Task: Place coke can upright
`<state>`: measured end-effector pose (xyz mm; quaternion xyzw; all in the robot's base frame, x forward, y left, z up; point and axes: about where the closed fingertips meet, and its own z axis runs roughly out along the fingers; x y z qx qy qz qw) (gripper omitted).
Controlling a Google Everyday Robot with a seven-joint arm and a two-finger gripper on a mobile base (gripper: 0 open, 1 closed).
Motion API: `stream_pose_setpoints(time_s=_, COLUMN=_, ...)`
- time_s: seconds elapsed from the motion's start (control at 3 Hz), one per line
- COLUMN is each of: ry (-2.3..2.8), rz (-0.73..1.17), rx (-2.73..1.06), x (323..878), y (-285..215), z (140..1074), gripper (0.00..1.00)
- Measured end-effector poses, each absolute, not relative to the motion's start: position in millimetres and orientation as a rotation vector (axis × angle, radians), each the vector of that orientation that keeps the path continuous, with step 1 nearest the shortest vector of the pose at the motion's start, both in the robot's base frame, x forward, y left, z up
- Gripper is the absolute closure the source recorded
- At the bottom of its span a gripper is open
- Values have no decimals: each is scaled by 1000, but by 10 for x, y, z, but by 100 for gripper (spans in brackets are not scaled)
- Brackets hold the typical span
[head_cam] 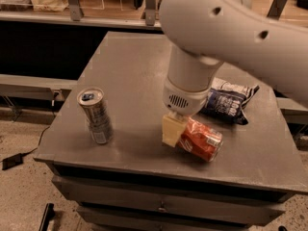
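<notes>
The claw [174, 133] is down at the bench [129, 70] surface near the front edge, its pale yellow tip pressed against the near end of the coke can [201, 139]. The wrist housing above hides the rest of it, but it is closing on the can. The coke can lies on its side, with its length running away from the claw toward the right. Just behind the can and slightly to the right lies a crumpled dark blue chip bag [229, 102], close to the can but not clearly touching it, with the wrist covering its left edge. The thick white arm [231, 30] reaches in from the upper right and blocks the middle and back right of the bench. Well apart to the left, near the front left corner, a slim silver-grey can [96, 116] stands upright with a blue tab on top.
</notes>
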<state>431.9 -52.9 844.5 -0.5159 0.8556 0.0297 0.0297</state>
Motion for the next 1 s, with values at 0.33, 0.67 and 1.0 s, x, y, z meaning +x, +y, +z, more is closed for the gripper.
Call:
stream_pose_setpoints(time_s=0.33, ry=2474, rz=180, rx=-1761, x=4333, y=-447, z=8809, gripper=100)
stream_pose_setpoints(time_s=0.67, ry=2480, rz=177, rx=-1752, x=4333, y=-445, z=8801, gripper=100)
stream_pose_setpoints(time_s=1.0, ry=2436, rz=251, rx=-1725, x=4359, y=-475, z=8826, gripper=100)
